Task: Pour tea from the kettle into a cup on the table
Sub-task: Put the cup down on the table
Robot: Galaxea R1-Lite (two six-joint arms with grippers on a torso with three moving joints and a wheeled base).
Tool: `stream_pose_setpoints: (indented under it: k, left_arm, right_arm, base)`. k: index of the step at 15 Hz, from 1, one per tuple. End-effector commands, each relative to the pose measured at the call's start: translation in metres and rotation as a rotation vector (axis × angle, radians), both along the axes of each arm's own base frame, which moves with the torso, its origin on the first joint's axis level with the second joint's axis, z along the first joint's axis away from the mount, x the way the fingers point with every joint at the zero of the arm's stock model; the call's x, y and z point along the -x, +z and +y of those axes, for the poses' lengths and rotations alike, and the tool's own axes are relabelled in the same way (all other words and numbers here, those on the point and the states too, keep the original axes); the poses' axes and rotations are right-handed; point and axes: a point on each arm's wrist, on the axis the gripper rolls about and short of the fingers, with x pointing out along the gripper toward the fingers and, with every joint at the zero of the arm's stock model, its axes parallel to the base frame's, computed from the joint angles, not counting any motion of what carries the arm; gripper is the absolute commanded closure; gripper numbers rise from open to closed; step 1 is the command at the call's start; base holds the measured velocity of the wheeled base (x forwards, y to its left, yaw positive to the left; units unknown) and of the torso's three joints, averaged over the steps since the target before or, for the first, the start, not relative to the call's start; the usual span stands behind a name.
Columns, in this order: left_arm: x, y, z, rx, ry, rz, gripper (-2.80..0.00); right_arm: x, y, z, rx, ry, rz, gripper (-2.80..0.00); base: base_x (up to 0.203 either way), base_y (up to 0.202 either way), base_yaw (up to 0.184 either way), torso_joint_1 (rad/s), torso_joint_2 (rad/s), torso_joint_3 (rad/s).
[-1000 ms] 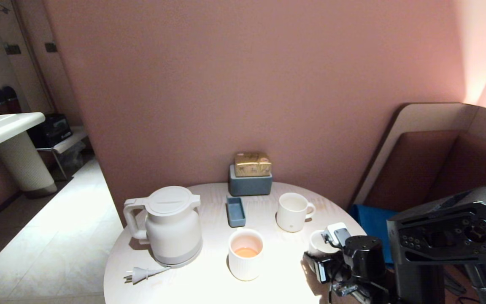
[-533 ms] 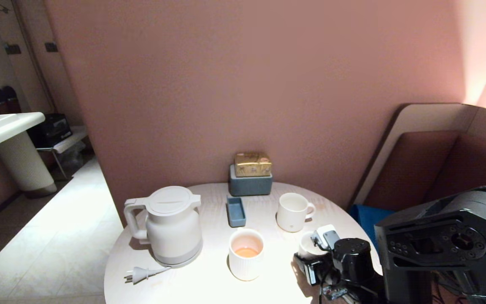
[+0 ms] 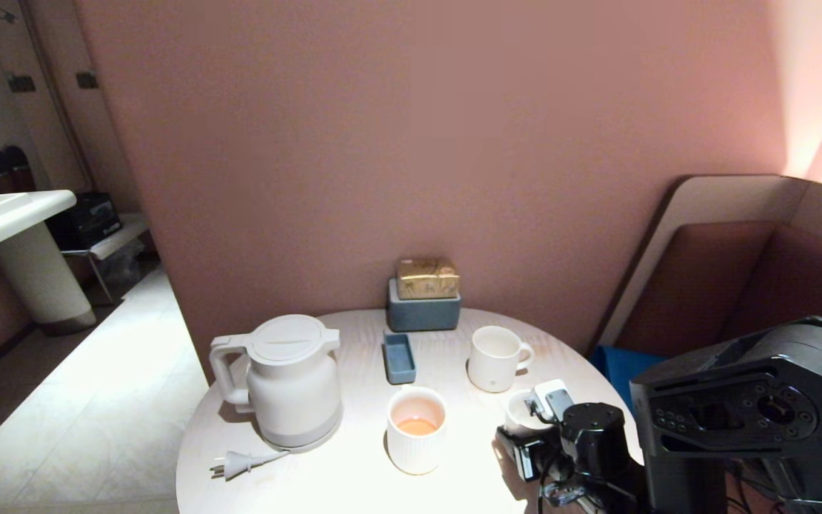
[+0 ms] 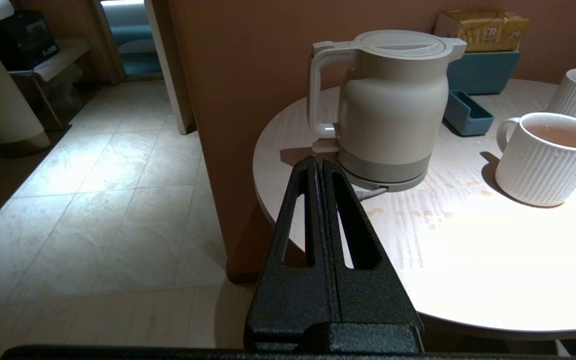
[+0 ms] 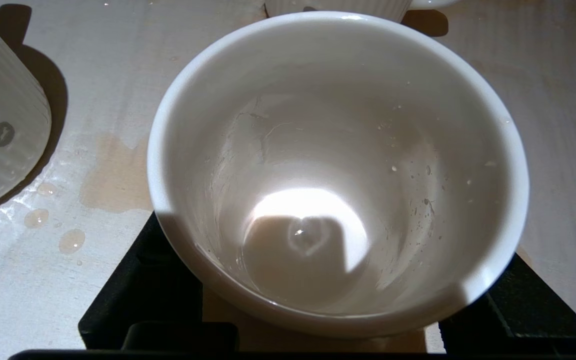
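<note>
Positioning cup (image 5: 338, 170) with right gripper (image 5: 318, 310) pinching it on table (image 3: 354, 485), left gripper (image 4: 320, 167) pressed together, idle; next needs grasping kettle (image 3: 290, 378) handle

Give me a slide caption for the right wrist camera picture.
Right gripper straddling the small white cup, empty but for droplets, on the wet table.

This looks like a small tea corner of a hotel room or guest suite. A round wood-grain table (image 3: 354, 485) stands against a dusty-pink wall (image 3: 411, 143) and carries an electric kettle (image 3: 288, 378), white mugs (image 3: 495, 358) and a blue-grey caddy (image 3: 423, 312) holding gold-wrapped packets (image 3: 426, 278). To one side, a tiled floor (image 3: 97, 400) runs past a white pedestal washbasin (image 3: 4, 214); to the other stands an upholstered booth seat (image 3: 739, 271).
</note>
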Motion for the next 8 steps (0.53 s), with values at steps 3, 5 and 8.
stream_pose_setpoints:
  k: [3,5,8]
  left_arm:
    - [0.0,0.0,0.0,0.0,0.0,0.0,0.0]
    - [0.0,0.0,0.0,0.001,0.0,0.0,0.0]
    - [0.0,0.0,0.0,0.0,0.0,0.0,0.0]
  right_arm:
    - [-0.0006,0.0011,0.0005,-0.015,0.001,-0.026,0.0]
    - [-0.001,0.0022,0.0008,-0.018,0.0,-0.03,0.0]
    - [-0.0011,0.0024,0.0008,-0.02,0.0,-0.031,0.0]
  base:
    - [0.0,0.0,0.0,0.0,0.0,0.0]
    - [0.0,0.0,0.0,0.0,0.0,0.0]
    - [0.0,0.0,0.0,0.0,0.0,0.0]
